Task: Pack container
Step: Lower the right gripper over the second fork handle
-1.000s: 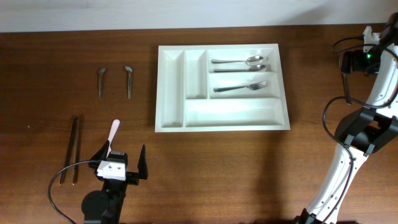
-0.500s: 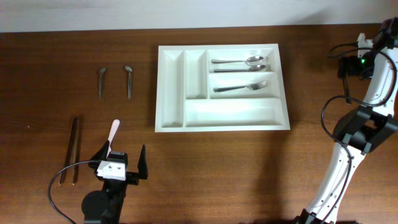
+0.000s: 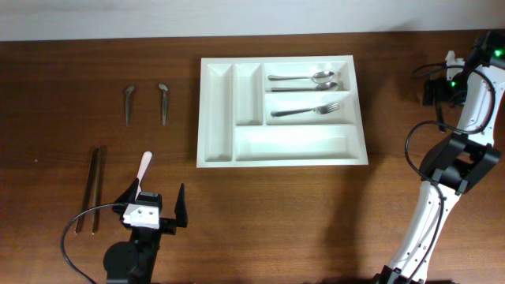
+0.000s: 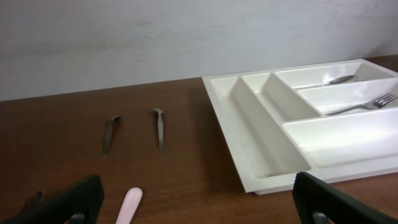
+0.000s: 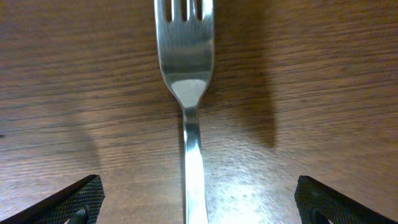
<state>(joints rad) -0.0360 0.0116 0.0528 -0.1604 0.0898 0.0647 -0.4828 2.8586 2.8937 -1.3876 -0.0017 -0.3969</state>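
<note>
The white container point(image 3: 218, 155) lies at the table's middle back, with two spoons point(image 3: 304, 77) in its top long compartment and a fork point(image 3: 304, 111) in the one below. It also shows in the left wrist view point(image 4: 267, 168). My left gripper point(image 3: 155, 199) is open and empty near the front left, with a pink handle point(image 3: 144, 167) just ahead of it, between the fingers in the left wrist view point(image 4: 129, 205). My right gripper point(image 3: 434, 91) is open at the far right, low over a metal fork point(image 5: 186, 81) that lies on the table between its fingers.
Two small dark metal pieces point(image 3: 129, 102) point(image 3: 163, 102) lie at the back left. A pair of brown sticks point(image 3: 93, 188) lies at the left, beside my left arm's cable. A pale wall runs along the table's far edge.
My right gripper has moved a little left and toward the front at the far right of the table. The left arm and the cutlery have not moved.
</note>
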